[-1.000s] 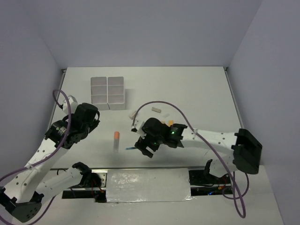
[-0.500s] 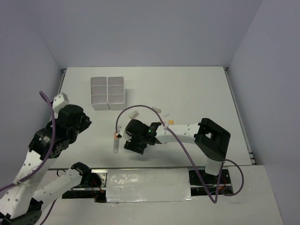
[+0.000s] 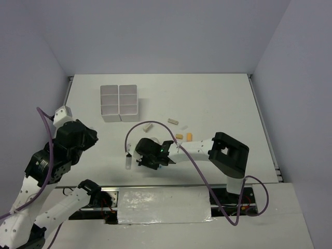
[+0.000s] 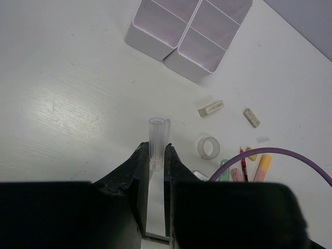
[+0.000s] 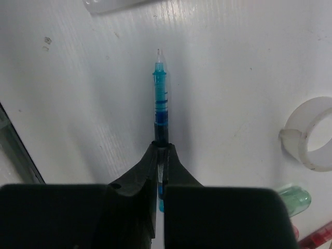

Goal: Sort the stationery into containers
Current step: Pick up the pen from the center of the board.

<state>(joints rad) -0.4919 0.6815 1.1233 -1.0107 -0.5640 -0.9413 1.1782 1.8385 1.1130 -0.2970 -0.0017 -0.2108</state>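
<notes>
Stationery (image 3: pixel 173 121) is lying scattered to the near right of the organiser box (image 3: pixel 120 102) from above; the left wrist is showing the left gripper (image 4: pixel 156 148) nearly closed, its grip unclear; the right wrist is showing the right gripper (image 5: pixel 161 147) pinching the blue pen (image 5: pixel 160 93).

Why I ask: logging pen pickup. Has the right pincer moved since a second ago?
Yes. The right pincer shifted left, ending nearly below the right edge of the organiser box, shut on the blue pen.

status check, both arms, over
Right gripper shut on blue pen. Left gripper shut, hanging back. Tape ring close beside pen; path to organiser looks open.
</notes>
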